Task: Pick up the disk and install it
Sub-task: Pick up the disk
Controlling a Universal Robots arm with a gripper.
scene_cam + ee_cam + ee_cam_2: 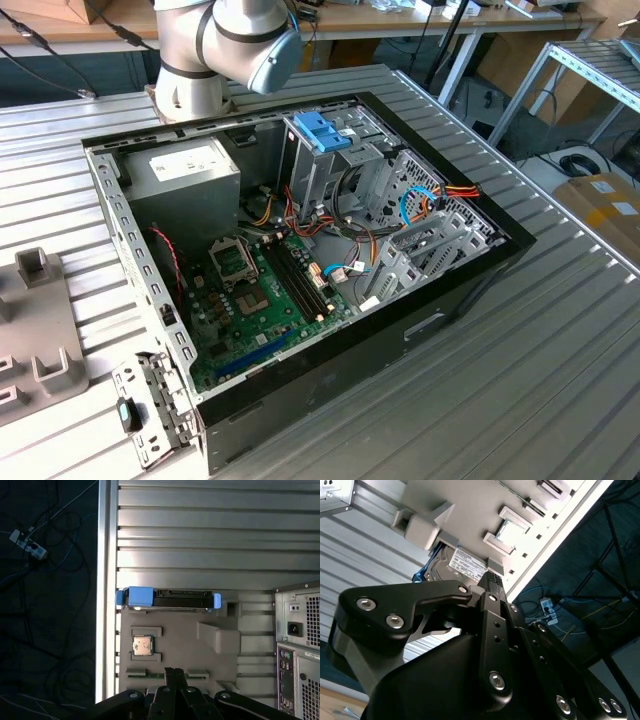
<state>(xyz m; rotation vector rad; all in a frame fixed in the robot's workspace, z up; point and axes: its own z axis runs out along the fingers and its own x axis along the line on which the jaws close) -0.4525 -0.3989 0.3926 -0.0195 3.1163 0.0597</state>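
We are seeing the black two-finger claw, fingers together and empty, hanging above a grey moulded fixture plate. The silver-grey, blue-framed metal disk is standing on edge there, near the edge of the ribbed bench.

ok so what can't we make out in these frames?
First wrist view: the disk sits edge-on, so its label face is hidden.
Second wrist view: the grey fixture and the gripper cover part of the disk.
Exterior view: the left edge cuts off the grey fixture, the top edge the arm.
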